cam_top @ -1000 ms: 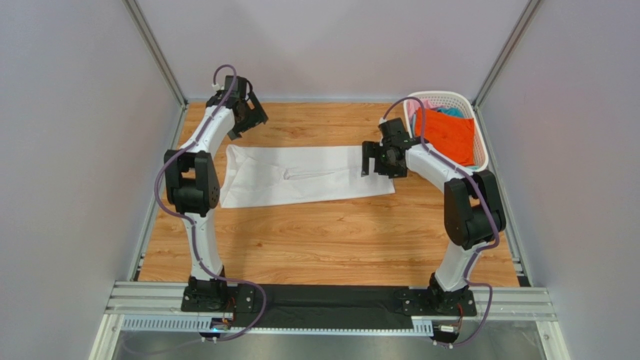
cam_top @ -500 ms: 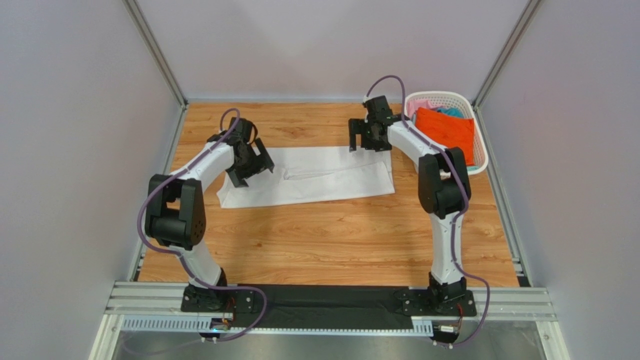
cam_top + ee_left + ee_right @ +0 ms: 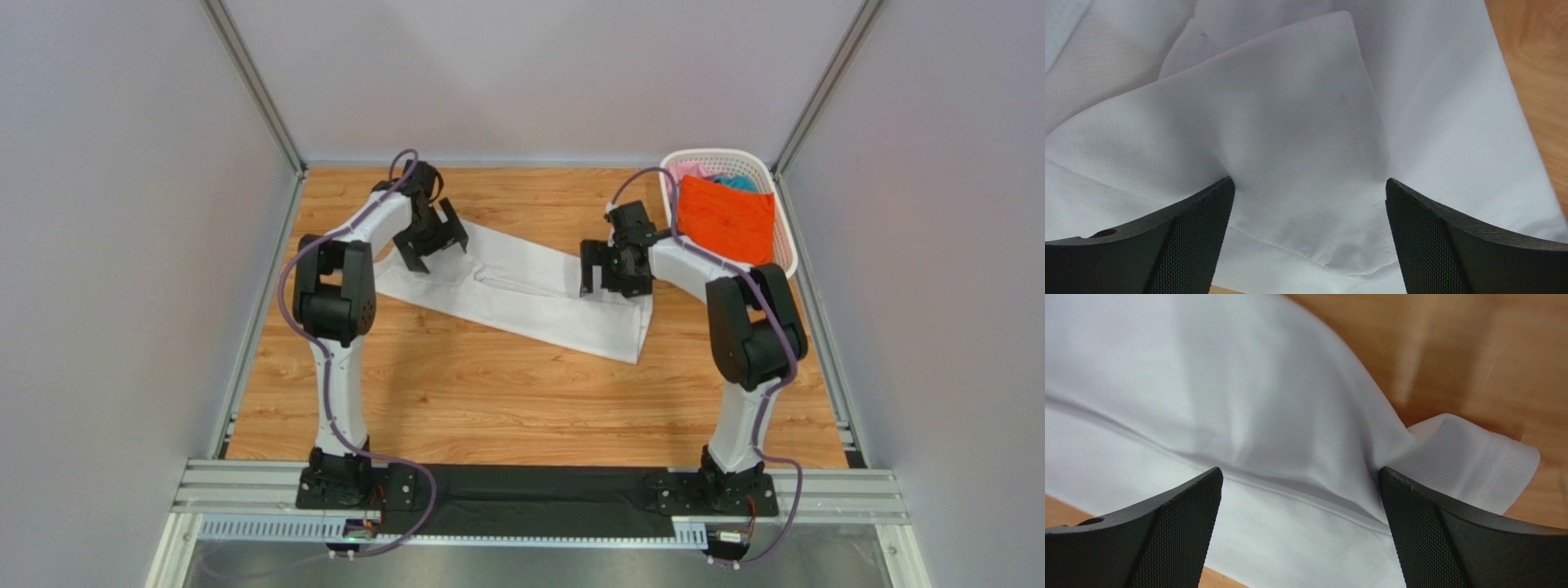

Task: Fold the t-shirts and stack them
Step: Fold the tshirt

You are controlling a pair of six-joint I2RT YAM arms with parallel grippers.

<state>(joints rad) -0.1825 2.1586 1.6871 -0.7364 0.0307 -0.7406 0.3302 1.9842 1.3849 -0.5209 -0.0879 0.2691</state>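
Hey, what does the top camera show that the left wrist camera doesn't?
Only the top view: both arms, the right claw, the basket holding the orange t-shirt, and the whole white t-shirt lying slanted. Only the left wrist view: the cloth's fine weave and a pointed folded flap framed by the open left claw. Both: that claw over the white t-shirt on the wooden table.

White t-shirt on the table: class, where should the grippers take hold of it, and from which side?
Pinch the white t-shirt at both ends from above, probably: it lies flat, a long slanting strip, left gripper and right gripper open over either end.
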